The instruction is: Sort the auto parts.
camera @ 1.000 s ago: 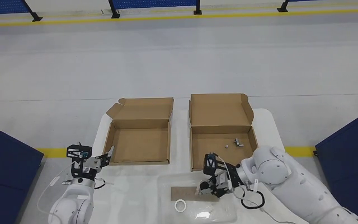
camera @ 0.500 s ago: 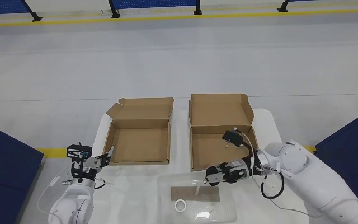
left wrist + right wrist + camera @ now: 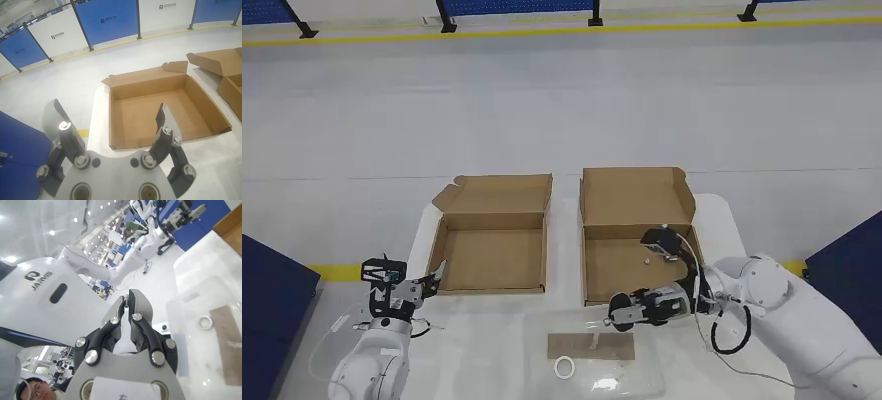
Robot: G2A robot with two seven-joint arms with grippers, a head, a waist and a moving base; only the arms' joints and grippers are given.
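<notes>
The right claw (image 3: 127,300) is pinched almost closed. Its two tips clamp what looks like a small threaded screw (image 3: 126,298), held lengthwise at the very end of the fingers, though it is too small to name with certainty. From above, this claw hangs between the front wall of the right box (image 3: 637,200) and the far rim of the clear tray (image 3: 540,335).

Beyond the claw, on the floor of that box, lies a small pale part (image 3: 645,261). On the claw's other side, toward the robot, a white ring (image 3: 205,322) rests in the tray. It sits just beside a flat brown card (image 3: 592,346) and is well clear of the fingers.

The left claw (image 3: 109,107) is spread wide with nothing between its fingers. It hovers over the table (image 3: 492,320) near that side's edge. Straight ahead of its tips sits the left box (image 3: 147,89), lid flap folded back, with its near corner close to the fingertips but apart from them.
</notes>
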